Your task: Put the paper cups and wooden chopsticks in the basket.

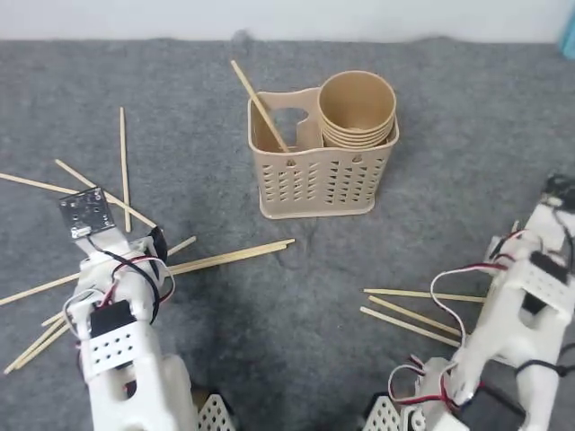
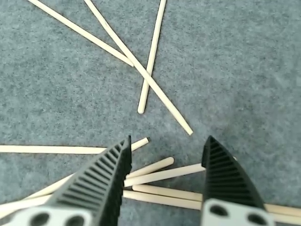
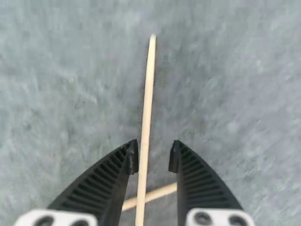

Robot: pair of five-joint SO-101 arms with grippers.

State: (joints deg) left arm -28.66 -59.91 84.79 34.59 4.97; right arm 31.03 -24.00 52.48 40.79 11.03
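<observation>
A beige slotted basket (image 1: 314, 184) stands at the table's middle back. A stack of paper cups (image 1: 358, 108) fills one compartment and one wooden chopstick (image 1: 260, 106) leans out of the other. Several chopsticks (image 1: 229, 257) lie scattered around the left arm (image 1: 112, 305). My left gripper (image 2: 167, 143) is open just above a bunch of them (image 2: 160, 175), touching none. My right gripper (image 3: 154, 149) is open, its jaws either side of one chopstick (image 3: 148, 89) on the mat, with a second stick (image 3: 149, 195) crossing beneath. Three chopsticks (image 1: 413, 310) lie beside the right arm (image 1: 530, 305).
A grey felt mat (image 1: 431, 180) covers the table, with open mat between the basket and both arms. Three crossed chopsticks (image 2: 141, 61) lie farther out ahead of the left gripper. The mat's far edge meets a pale wall (image 1: 287, 18).
</observation>
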